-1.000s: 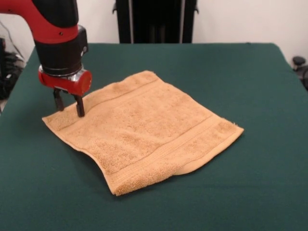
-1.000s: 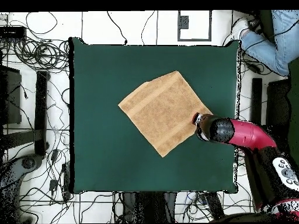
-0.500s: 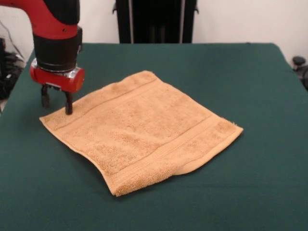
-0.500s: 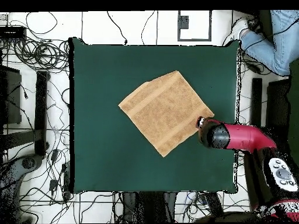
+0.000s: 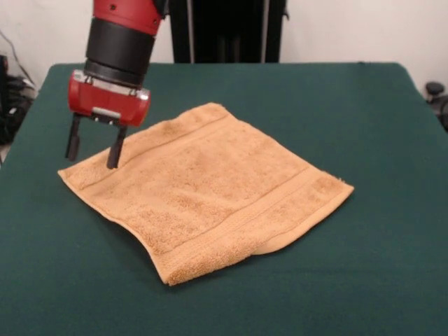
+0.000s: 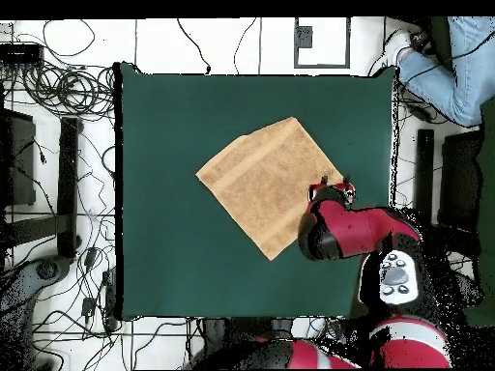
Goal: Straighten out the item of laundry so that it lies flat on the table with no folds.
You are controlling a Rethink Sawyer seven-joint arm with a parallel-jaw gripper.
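While gripper [image 5: 93, 149] hangs jaws wide, empty, over towel [image 5: 210, 185] corner, we risk dragging corner, rucking flat cloth.

I see the towel [image 5: 206, 190] spread on the green table [image 5: 378, 112], turned like a diamond, with a woven band near two opposite hems. Its near edge lifts slightly in a small ripple. My gripper [image 5: 94, 148] hangs over the towel's left corner, its two dark fingers [image 5: 113, 149] spread apart and holding nothing; one tip is above the cloth, the other beside the corner.
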